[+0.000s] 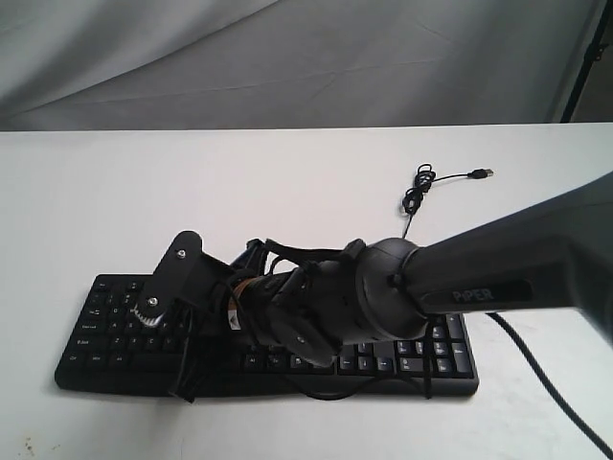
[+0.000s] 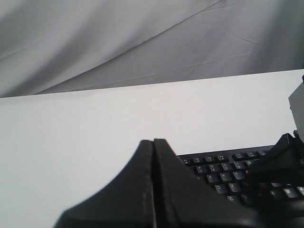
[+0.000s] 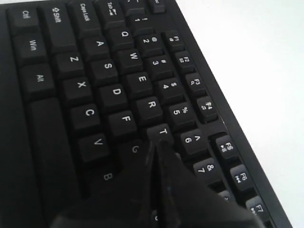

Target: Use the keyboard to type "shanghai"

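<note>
The black keyboard (image 1: 107, 321) with white legends lies near the front of the white table (image 1: 287, 182). My right arm (image 1: 479, 273) reaches across it from the right. Its right gripper (image 1: 241, 305) is shut with nothing in it, low over the letter keys. In the right wrist view the right gripper (image 3: 156, 143) has its tip at the corner where T, G and the hidden key beside them meet on the keyboard (image 3: 95, 71); contact cannot be told. My left gripper (image 1: 187, 251) is shut and empty, raised out of the exterior view. The left wrist view shows the left gripper (image 2: 153, 140) left of the keyboard (image 2: 223, 171).
The keyboard's thin black cable (image 1: 419, 187) coils behind it, its USB plug (image 1: 484, 173) lying loose on the table. A thicker black cable (image 1: 551, 379) trails off at the front right. Grey cloth (image 1: 287, 57) hangs behind the table's far edge.
</note>
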